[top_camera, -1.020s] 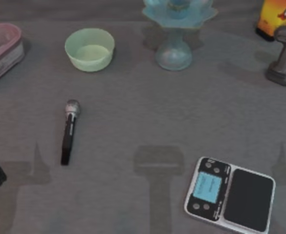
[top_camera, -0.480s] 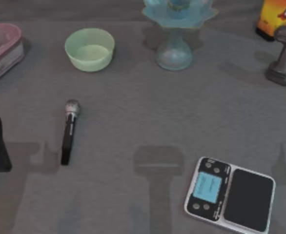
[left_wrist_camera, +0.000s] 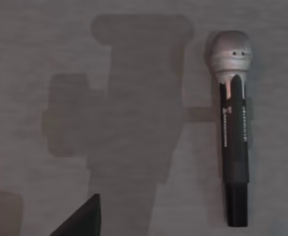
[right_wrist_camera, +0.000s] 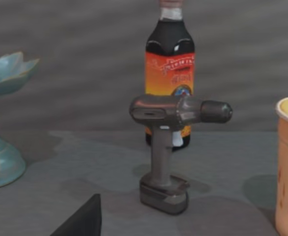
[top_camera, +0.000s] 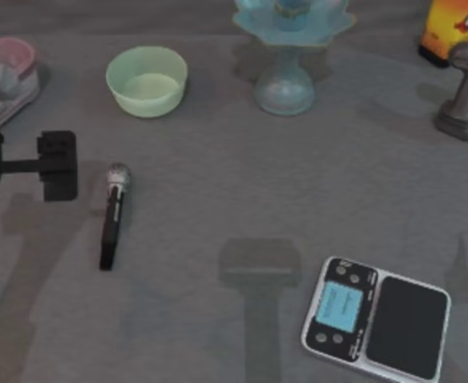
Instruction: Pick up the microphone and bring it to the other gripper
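Left gripper (top_camera: 58,165): hovering near the table's left edge, just beside the microphone (top_camera: 113,215) but not touching it; whether its fingers are spread or closed cannot be told from above, and the left wrist view catches only one dark fingertip at its frame edge. Microphone: lying flat on the grey table (top_camera: 218,199), left of centre, silver mesh head toward the far edge, black handle toward the near edge, ungrasped. Task status, judged: approach under way only; the grasp, the lift and the carry across to the other gripper are all left to do. Right gripper: absent from the top view, so apparently parked off the table's right side; its wrist view shows one dark fingertip and no more, state unknown. Near right corner: a digital scale (top_camera: 376,316). Far edge, left to right: a pink container (top_camera: 10,76) partly hidden by the left arm, a green bowl (top_camera: 146,80), a blue pedestal dish (top_camera: 290,48) cut off at the frame, a grey drill-shaped tool (top_camera: 464,89), and a sauce bottle (top_camera: 450,28) also cropped.
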Robot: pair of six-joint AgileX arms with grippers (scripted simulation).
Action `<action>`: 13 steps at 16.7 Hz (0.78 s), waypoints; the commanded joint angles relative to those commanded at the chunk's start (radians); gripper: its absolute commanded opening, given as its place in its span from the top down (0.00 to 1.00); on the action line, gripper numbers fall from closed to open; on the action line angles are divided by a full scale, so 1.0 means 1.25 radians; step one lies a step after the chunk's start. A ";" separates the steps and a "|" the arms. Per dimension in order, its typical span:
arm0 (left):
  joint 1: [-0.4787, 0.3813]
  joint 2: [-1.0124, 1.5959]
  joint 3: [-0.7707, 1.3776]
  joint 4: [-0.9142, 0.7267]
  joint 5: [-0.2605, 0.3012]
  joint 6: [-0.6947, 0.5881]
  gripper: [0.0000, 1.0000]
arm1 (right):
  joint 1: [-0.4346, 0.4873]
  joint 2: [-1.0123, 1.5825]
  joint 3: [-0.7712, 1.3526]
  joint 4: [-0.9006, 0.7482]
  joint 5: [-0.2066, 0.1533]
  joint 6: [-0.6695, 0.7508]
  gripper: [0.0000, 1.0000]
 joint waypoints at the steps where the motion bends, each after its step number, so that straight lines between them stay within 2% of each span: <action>1: -0.012 0.080 0.057 -0.035 0.000 -0.011 0.00 | 0.000 0.000 0.000 0.000 0.000 0.000 0.00; 7: -0.072 0.451 0.322 -0.215 -0.002 -0.065 0.00 | 0.000 0.000 0.000 0.000 0.000 0.000 0.00; 13: -0.092 0.568 0.405 -0.286 -0.006 -0.083 0.00 | 0.000 0.000 0.000 0.000 0.000 0.000 0.00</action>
